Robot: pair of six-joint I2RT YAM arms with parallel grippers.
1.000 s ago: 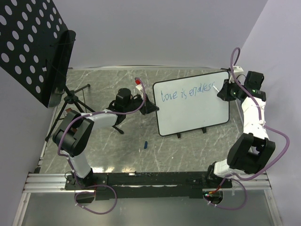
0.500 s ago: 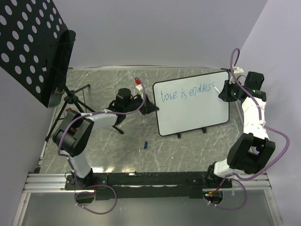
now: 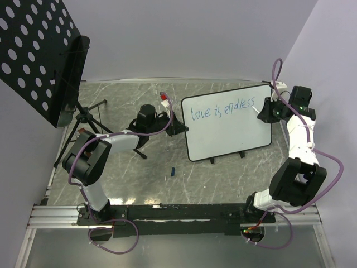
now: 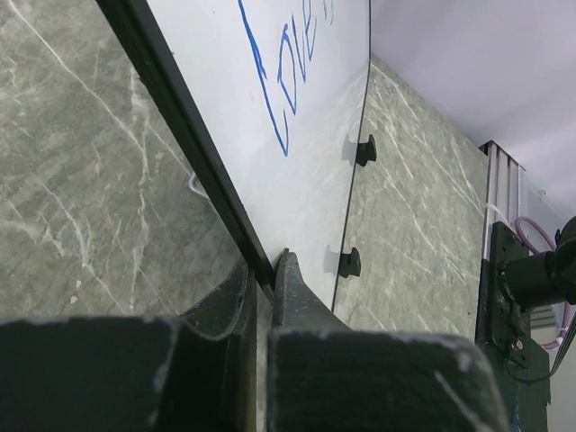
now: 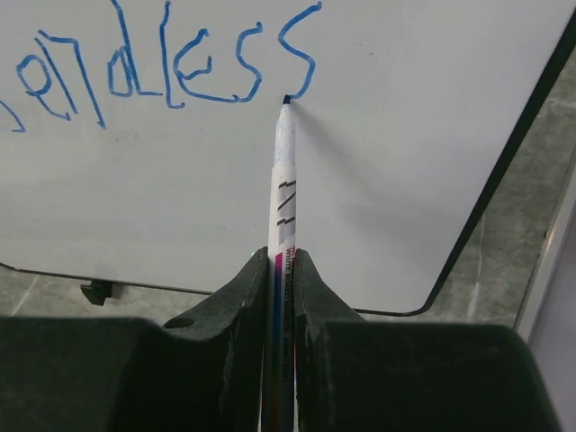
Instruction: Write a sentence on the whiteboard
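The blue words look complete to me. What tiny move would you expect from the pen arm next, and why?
Probably lift the marker off the whiteboard. The sentence reads whole, and the marker tip, in the shut right pincer, sits at the tail of the last s, so lingering risks a blot. The left pincer grips the board's edge.

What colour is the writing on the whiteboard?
Blue; the sentence shows best in the top external view.

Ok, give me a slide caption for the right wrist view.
Right gripper holds marker, tip at the last letter of the sentence on the whiteboard.
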